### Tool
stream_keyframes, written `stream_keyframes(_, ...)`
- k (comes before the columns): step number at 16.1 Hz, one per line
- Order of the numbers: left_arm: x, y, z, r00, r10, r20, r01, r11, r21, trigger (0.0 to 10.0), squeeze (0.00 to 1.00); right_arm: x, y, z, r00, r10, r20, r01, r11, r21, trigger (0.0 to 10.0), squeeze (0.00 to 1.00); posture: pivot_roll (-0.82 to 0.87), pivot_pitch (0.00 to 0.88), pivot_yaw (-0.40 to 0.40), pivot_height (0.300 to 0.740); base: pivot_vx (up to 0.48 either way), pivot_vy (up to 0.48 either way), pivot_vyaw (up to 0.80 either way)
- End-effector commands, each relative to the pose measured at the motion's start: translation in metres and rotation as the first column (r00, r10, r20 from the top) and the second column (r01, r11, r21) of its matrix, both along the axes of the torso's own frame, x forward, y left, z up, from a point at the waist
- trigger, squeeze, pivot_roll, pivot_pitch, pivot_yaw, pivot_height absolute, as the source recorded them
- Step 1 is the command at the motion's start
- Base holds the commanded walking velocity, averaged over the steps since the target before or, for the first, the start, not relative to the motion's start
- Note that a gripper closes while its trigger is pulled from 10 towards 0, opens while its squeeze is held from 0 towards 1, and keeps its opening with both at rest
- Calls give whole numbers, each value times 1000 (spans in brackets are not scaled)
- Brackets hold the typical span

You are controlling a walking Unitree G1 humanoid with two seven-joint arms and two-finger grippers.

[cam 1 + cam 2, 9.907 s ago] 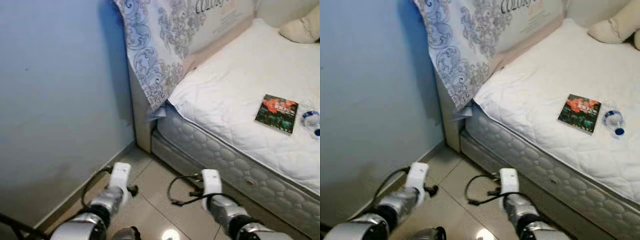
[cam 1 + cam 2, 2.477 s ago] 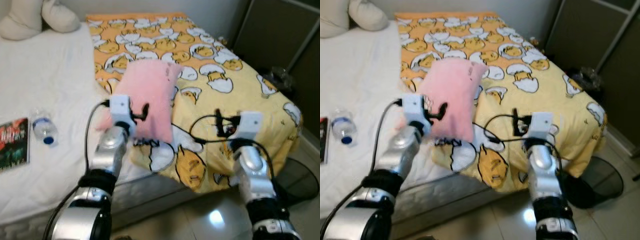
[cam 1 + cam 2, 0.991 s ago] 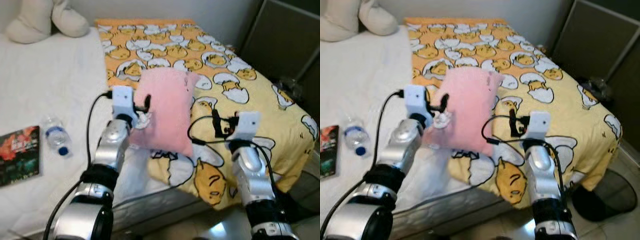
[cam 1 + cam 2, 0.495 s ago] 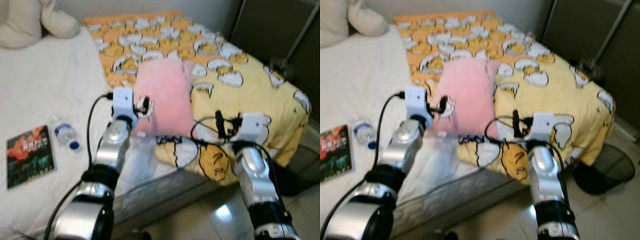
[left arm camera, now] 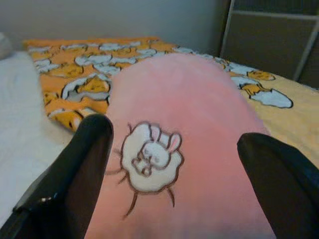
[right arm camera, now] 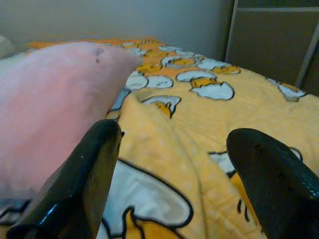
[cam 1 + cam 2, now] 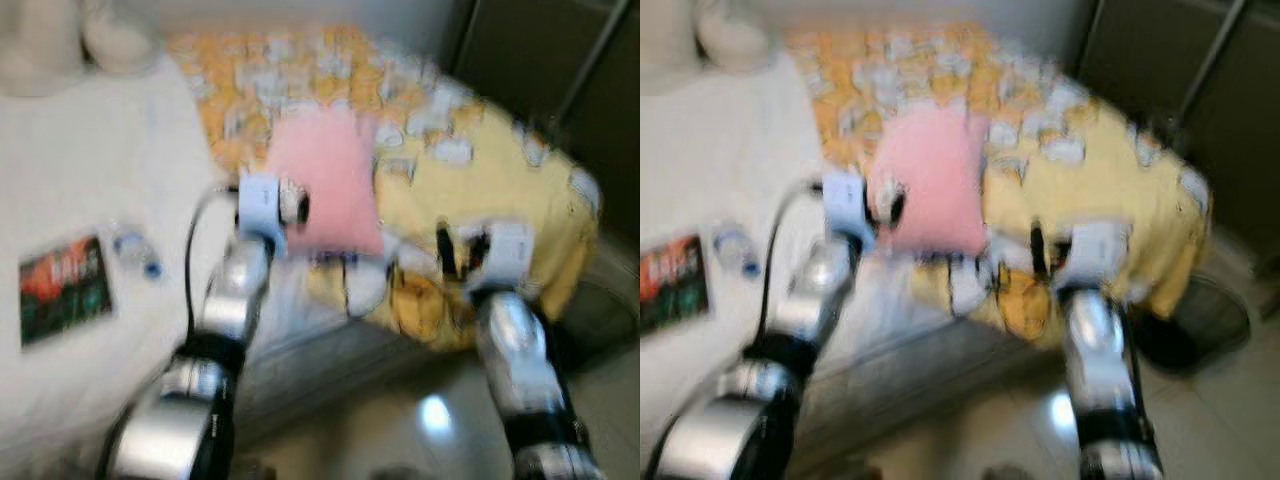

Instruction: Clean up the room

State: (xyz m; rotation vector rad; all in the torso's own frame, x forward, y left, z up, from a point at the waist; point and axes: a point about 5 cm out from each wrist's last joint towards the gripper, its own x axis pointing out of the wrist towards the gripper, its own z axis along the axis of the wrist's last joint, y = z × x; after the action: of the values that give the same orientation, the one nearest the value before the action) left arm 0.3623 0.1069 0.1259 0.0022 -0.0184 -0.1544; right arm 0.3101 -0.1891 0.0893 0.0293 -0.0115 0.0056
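Nearest the camera, both silver arms reached out over the bed's edge, the head views smeared by motion that had not been there a moment earlier; the whole scene had slid sideways, so the robot itself was turning or stepping rather than the things moving. The left gripper [image 5: 169,164] had its fingers [image 5: 75,164] spread wide apart, framing the pink pillow [image 5: 184,149] without pinching it, closer in than a second before. The right gripper [image 6: 184,169] was likewise open, its fingers [image 6: 84,174] hovering over the yellow duck-print blanket [image 6: 199,144] just beside the pillow. That suggested the robot was settling in to pick up the pillow, with the grasp not yet made. To the left, on the white mattress [image 7: 100,180], a book [image 7: 62,288] and a water bottle [image 7: 135,252] lay near each other. Farther off, a cream stuffed toy [image 7: 60,50] sat by the wall, and dark cabinet doors [image 7: 540,60] stood beyond the bed.
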Motion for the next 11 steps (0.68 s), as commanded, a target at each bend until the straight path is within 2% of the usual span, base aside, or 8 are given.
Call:
stream_keyframes(1,-2,-5,11,991,29,128,-33,999,30,10000,0,2,-1,5,1000,2,16,-2,1000,6,10000,0,-77,0,-3,740,0,0,431)
stream_keyframes(2,-5,-9,5,993,31,113,-35,999,36,10000,0,1,-1,2,1000,2,11,-3,1000,6,10000,0,-74,0,0,740,0,0,438)
stream_keyframes(3,-5,-11,-8,1000,10,-6,-9,997,71,10000,0,0,-2,1,1000,-13,8,12,1000,18,10000,0,-71,0,1,740,0,0,431)
stream_keyframes(4,-6,-11,-10,1000,-6,-22,7,997,82,10000,0,1,-3,0,1000,-23,1,23,1000,14,10000,0,-71,0,1,740,0,0,419)
stream_keyframes(5,-8,-15,-8,995,-102,-16,102,994,-39,10000,0,1,-3,-1,1000,-26,-6,26,999,18,10000,0,-70,0,1,740,0,0,0)
stream_keyframes(6,-10,-15,-5,991,-131,20,132,988,-79,10000,0,1,-3,-1,1000,-28,-3,28,999,24,10000,0,-70,0,1,740,0,0,0)
stream_keyframes(9,-8,-16,-3,993,-111,36,113,993,-42,10000,0,3,1,2,1000,-3,10,2,1000,9,10000,0,-74,0,1,740,0,0,481)
stream_keyframes(11,-8,-17,-2,992,-120,42,122,992,-39,10000,0,3,-3,2,999,-39,11,39,999,24,10000,0,-76,0,0,740,0,0,422)
